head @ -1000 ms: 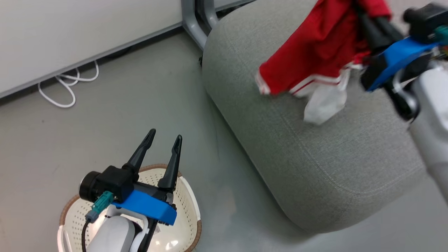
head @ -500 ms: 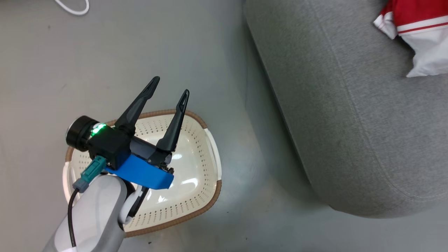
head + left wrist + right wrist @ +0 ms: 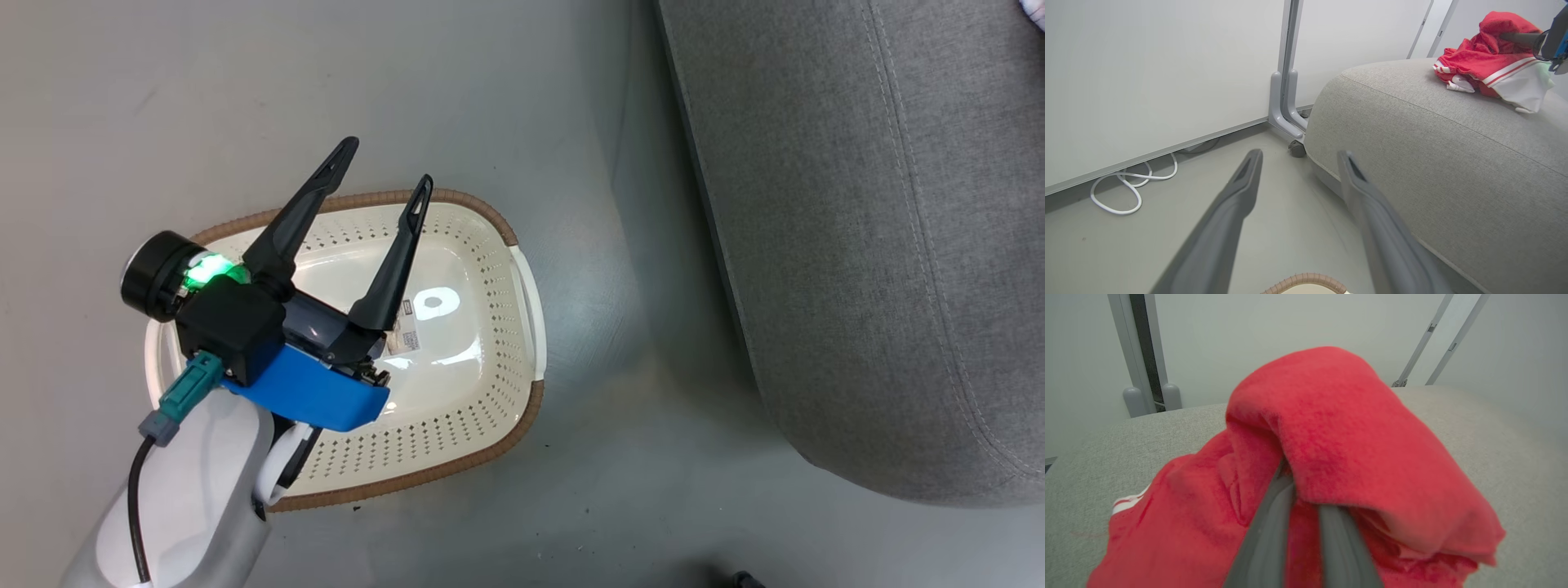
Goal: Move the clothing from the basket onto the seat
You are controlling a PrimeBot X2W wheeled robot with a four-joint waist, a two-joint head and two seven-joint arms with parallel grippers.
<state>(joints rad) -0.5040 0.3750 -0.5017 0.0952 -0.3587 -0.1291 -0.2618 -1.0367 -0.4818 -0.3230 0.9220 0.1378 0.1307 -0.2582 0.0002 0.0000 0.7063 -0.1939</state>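
The clothing [image 3: 1355,428] lies bunched on the seat [image 3: 1474,428], draped over the right gripper [image 3: 1300,506], whose close-set fingers pinch the red fabric. The left gripper [image 3: 388,163] hovers spread and empty, with the basket [image 3: 490,278] beneath it.

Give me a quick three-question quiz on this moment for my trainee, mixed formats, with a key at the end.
1. True or false: the basket holds no clothing.
2. The left gripper, above the basket, is: A) open, holding nothing; B) shut on the basket's handle; C) shut on red fabric.
3. Fill in: the right gripper is shut on the clothing, which lies on the ____.
Key: 1 true; 2 A; 3 seat.
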